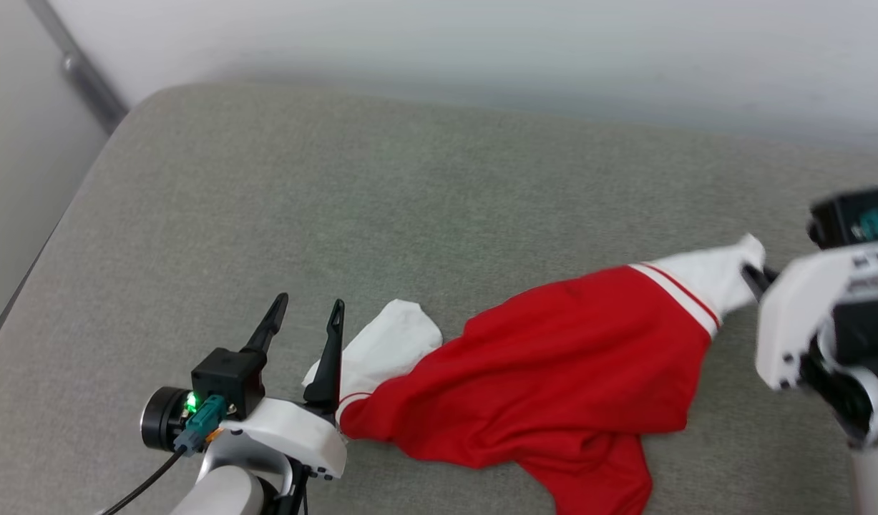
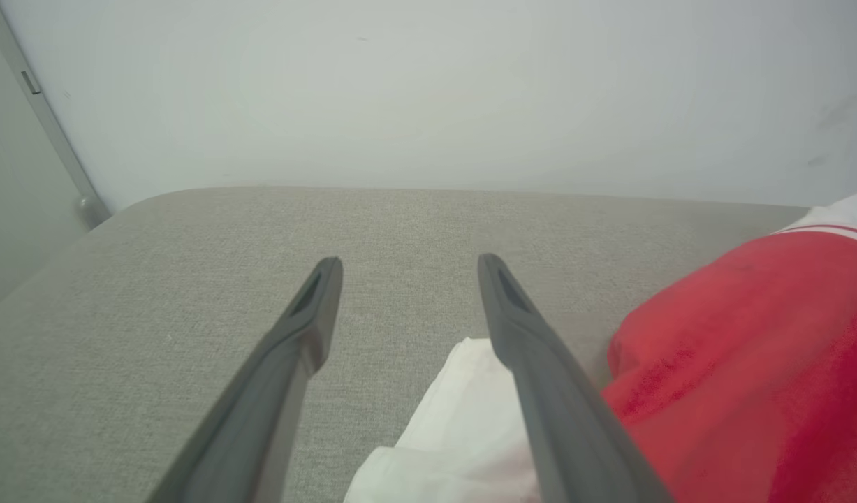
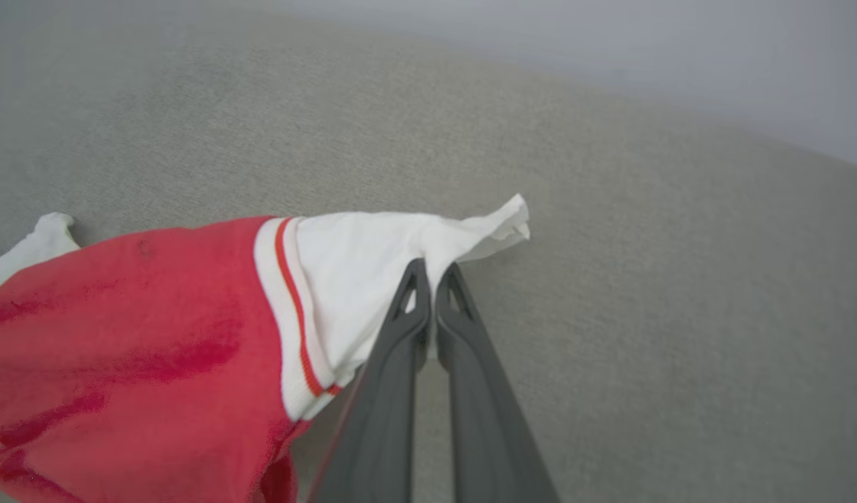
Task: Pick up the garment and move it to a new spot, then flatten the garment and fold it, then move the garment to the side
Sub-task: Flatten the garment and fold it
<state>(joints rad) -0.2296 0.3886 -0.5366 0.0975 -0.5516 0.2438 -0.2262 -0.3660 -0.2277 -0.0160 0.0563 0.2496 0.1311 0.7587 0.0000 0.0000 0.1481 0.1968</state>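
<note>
The garment, a red T-shirt with white sleeves and red-striped trim, lies crumpled on the grey cushion, stretched from lower left to right. My right gripper is shut on the white sleeve at the garment's right end, and that sleeve is drawn up off the cushion. In the head view the right gripper pinches the same sleeve tip. My left gripper stands open beside the other white sleeve, its right finger lying over the sleeve's edge. In the left wrist view the garment's red part lies right of the open fingers.
The grey upholstered cushion spreads wide behind and left of the garment. A pale wall runs along its far edge. A grey metal bar slants down at the far left corner, where the cushion's edge drops off.
</note>
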